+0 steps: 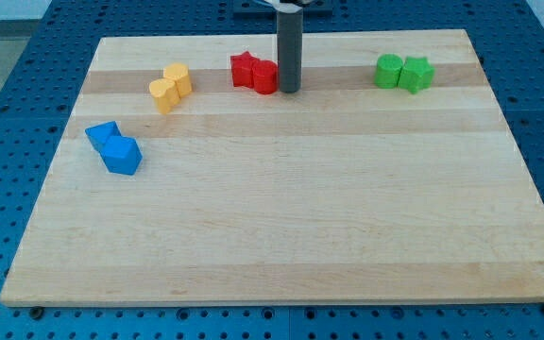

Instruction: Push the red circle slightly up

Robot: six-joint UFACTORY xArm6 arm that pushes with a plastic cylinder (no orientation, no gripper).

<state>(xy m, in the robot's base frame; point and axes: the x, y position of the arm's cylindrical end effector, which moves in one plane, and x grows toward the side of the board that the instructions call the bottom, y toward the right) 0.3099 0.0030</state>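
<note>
Camera view: the red circle point(266, 78) sits near the top edge of the wooden bench point(281, 227), touching a red star-like block point(244, 70) on its left. My tip point(289, 91) rests just beside the circle's right side — a plain rod, no tool jaws. Yellow blocks point(171, 88) and blue blocks point(114, 148) lie left; green blocks point(404, 73) right.

You see red circle point(266, 77): small red cylinder, upright, flat on wooden board near view's top, left of centre. It touches red star block point(244, 69) on its left; my tip point(289, 91) sits right against its right side.
</note>
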